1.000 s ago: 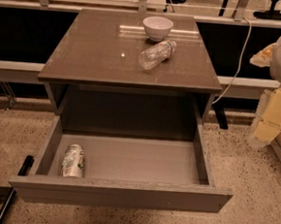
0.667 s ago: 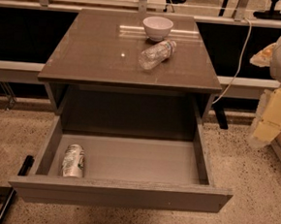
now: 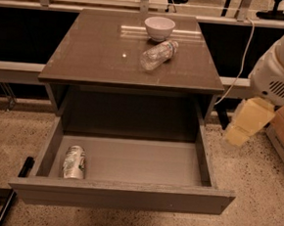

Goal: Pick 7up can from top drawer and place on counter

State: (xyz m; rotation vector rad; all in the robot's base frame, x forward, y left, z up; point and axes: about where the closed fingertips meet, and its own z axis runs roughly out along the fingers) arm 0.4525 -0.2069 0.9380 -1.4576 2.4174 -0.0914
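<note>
Leftward is where the arm has shifted since a second ago. Its pale yellow end, which I take to be the gripper (image 3: 247, 122), now hangs closer to the cabinet's right side than it did. It is in the air beside the right wall of the top drawer (image 3: 120, 195), above the speckled floor (image 3: 253, 192) and touching nothing. Whether it is open or closed cannot be told from this view.

By my judgement the task is barely begun. The drawer is already pulled fully out, so access is settled, but the reach, the grasp, the lift and the placing all remain to be done.

The counter (image 3: 97, 52), a glossy brown-grey surface, has bare room across its left half and front edge where a can could be set down. The drawer below it shows a grey inside that holds just one thing. On the counter's back right part a clear plastic bottle (image 3: 158, 55) lies on its side, and just behind it sits a white bowl (image 3: 159, 28). The 7up can (image 3: 74, 162) lies on its side in the drawer's front left corner, close against the left wall and well apart from the gripper, which must cross the drawer's whole width to reach it.

Cabinet, drawer, bottle, bowl and can all sit where they did earlier.
</note>
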